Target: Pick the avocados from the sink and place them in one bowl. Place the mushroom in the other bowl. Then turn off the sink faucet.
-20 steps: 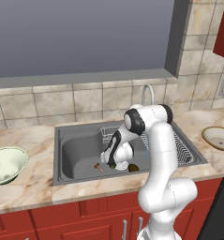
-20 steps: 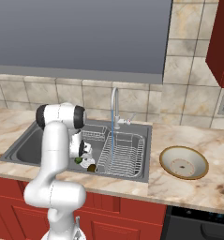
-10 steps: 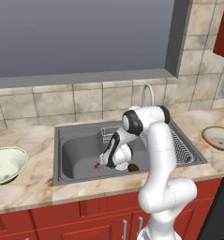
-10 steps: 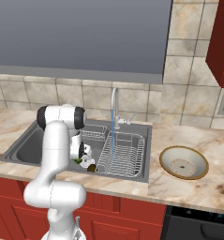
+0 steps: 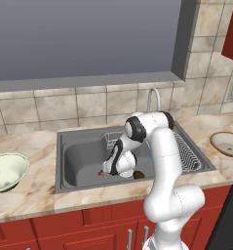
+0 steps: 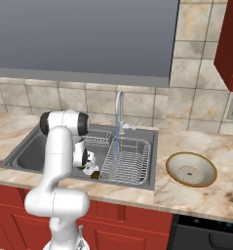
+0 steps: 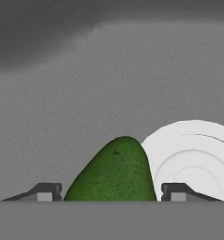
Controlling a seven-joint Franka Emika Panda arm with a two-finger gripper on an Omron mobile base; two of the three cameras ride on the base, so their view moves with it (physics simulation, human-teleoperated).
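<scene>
My gripper [image 7: 111, 193] is down in the sink [image 5: 81, 155], its fingertips [image 7: 47, 191] standing either side of the bright green avocado [image 7: 115, 171] and very close to it, open. In the left base view the hand [image 5: 112, 170] hides that avocado. The dark olive avocado [image 5: 138, 174] lies just right of the hand, and the tiny reddish mushroom [image 5: 102, 173] just left of it. From the right base view a sliver of the green avocado [image 6: 81, 167] and the dark one [image 6: 95, 175] show beside the gripper [image 6: 85, 167]. The faucet [image 6: 119, 110] runs a thin stream.
The pale green-cream bowl [image 5: 7, 171] sits on the counter left of the sink. The shallow tan bowl [image 6: 191, 169] sits on the counter to the right. A wire rack [image 6: 127, 156] fills the sink's right half. The white drain [image 7: 195, 157] lies right behind the green avocado.
The hand has sunk a little lower into the sink over the green avocado. The avocados, mushroom and bowls have not moved.
</scene>
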